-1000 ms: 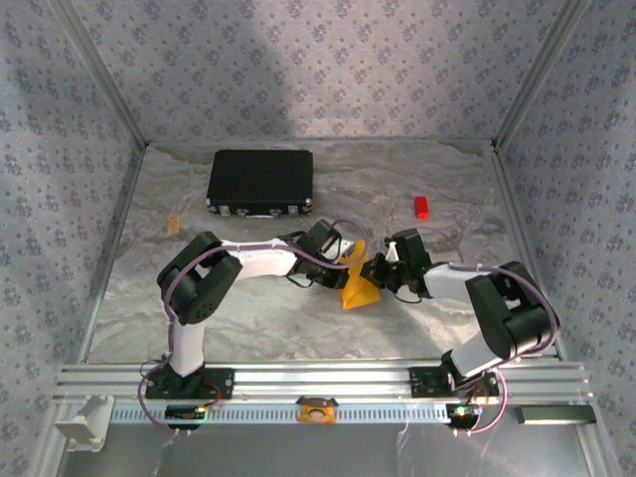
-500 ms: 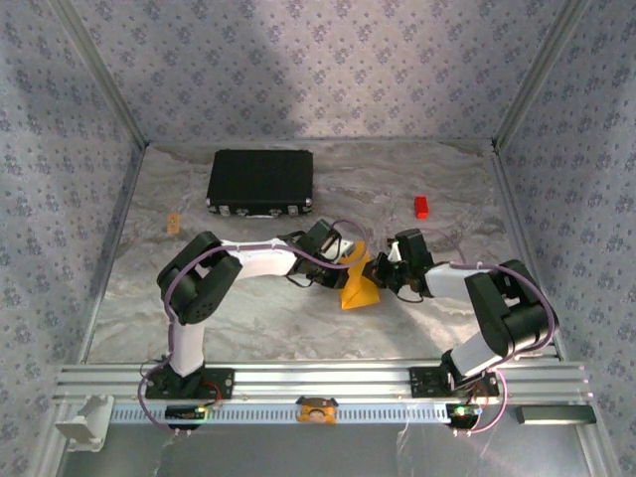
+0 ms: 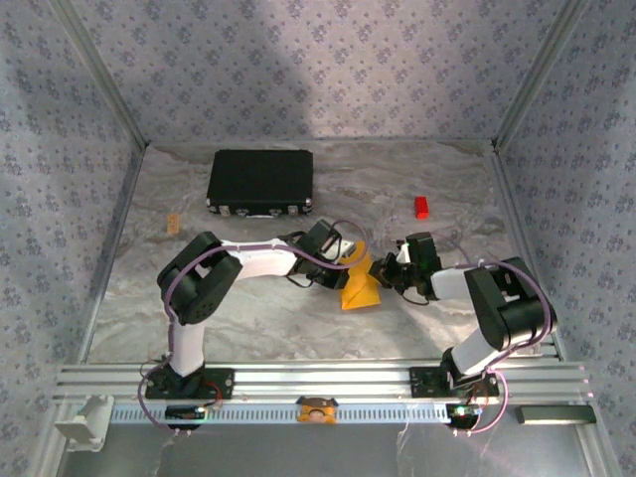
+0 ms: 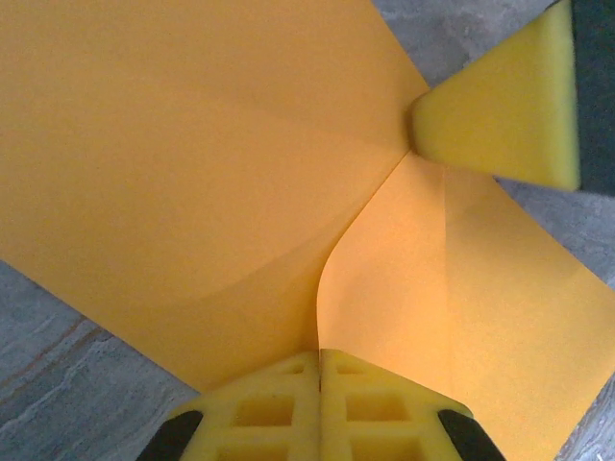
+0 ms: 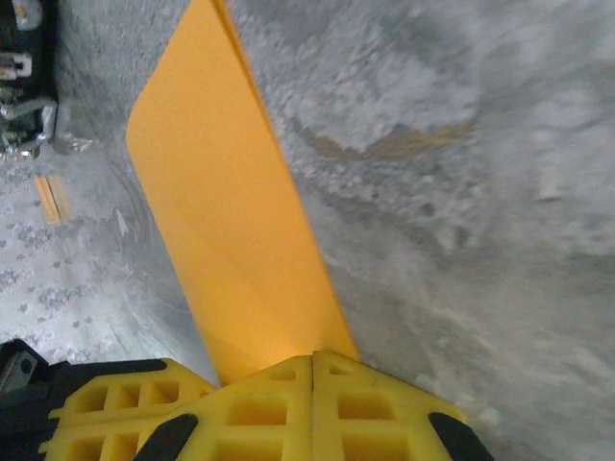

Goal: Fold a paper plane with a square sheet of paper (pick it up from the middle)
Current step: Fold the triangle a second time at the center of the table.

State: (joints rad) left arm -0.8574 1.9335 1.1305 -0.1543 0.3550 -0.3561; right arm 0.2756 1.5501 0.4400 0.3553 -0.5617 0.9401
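- We've both jaws clenched on the square sheet of paper (image 4: 192,173): L jaws one side, R jaws opposite.
- Sheet runs jaw to jaw, bowed btw them, mid tabletop (image 3: 258,318).

Top view: illumination is even and diffuse, from overhead, and moderately bright. A broad darker shadow band falls on the blue-grey patterned fabric wall (image 3: 268,70) left of centre. The marbled grey desk (image 3: 298,318) carries a mild sheen and only faint, soft-edged shadows. The image is soft overall; the black rectangular case (image 3: 260,179) reads as a near-featureless dark mass. The aluminium frame rails (image 3: 99,70) splay outward, consistent with wide-angle distortion.

Left wrist view: the thin bright orange-yellow paper sheet (image 4: 192,144) is strongly lit and saturated, with gentle shading along its curl.

Right wrist view: desk texture is smeared and grainy at right; the paper glows near the bottom edge.
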